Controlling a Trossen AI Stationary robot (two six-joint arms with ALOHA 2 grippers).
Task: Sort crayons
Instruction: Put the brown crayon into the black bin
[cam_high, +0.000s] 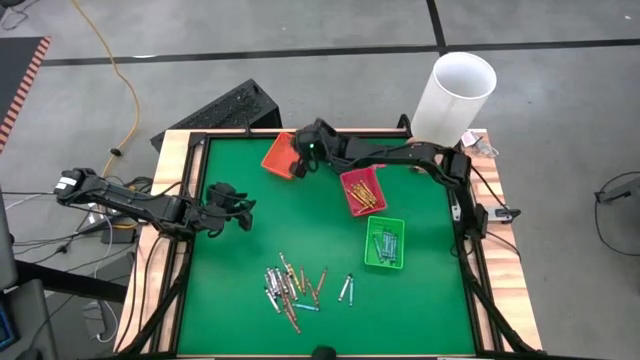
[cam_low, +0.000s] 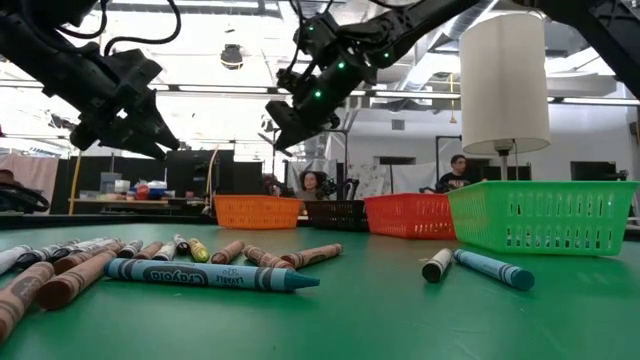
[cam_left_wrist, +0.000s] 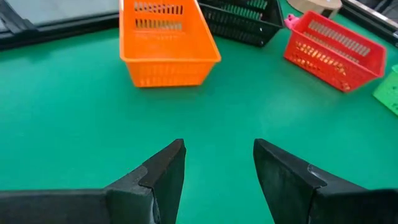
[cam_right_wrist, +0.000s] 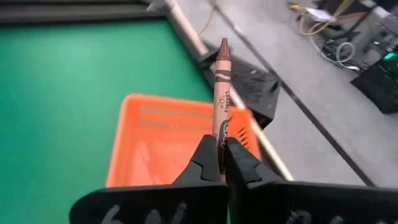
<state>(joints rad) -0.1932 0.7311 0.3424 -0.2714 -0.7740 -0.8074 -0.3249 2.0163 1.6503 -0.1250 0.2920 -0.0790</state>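
1. The right claw (cam_right_wrist: 219, 163) is pinched on a brown crayon (cam_right_wrist: 221, 93), held near one end so the rest of the stick projects straight out beyond the fingertips, tip leading.

2. In the high view this claw (cam_high: 301, 163) hangs over the orange tray (cam_high: 277, 155) at the far side of the green worktop (cam_high: 230, 270). The right wrist view shows the tray (cam_right_wrist: 155, 143) directly beneath the crayon, with the crayon's long axis running across it toward the far rim.

3. The next move carries the crayon away from this tray to the black one beside it. A release here would probably drop it in the orange tray instead, though the tip reaches near the far rim.

4. The left claw (cam_left_wrist: 217, 165) is spread and holds nothing. It hovers over bare green at the worktop's left side (cam_high: 228, 203), pointed toward the trays.

5. The remaining crayons (cam_high: 292, 285) lie in a loose heap at the near side, nearer the left arm than the right. The red tray (cam_high: 362, 190) and green tray (cam_high: 385, 242) already hold some.
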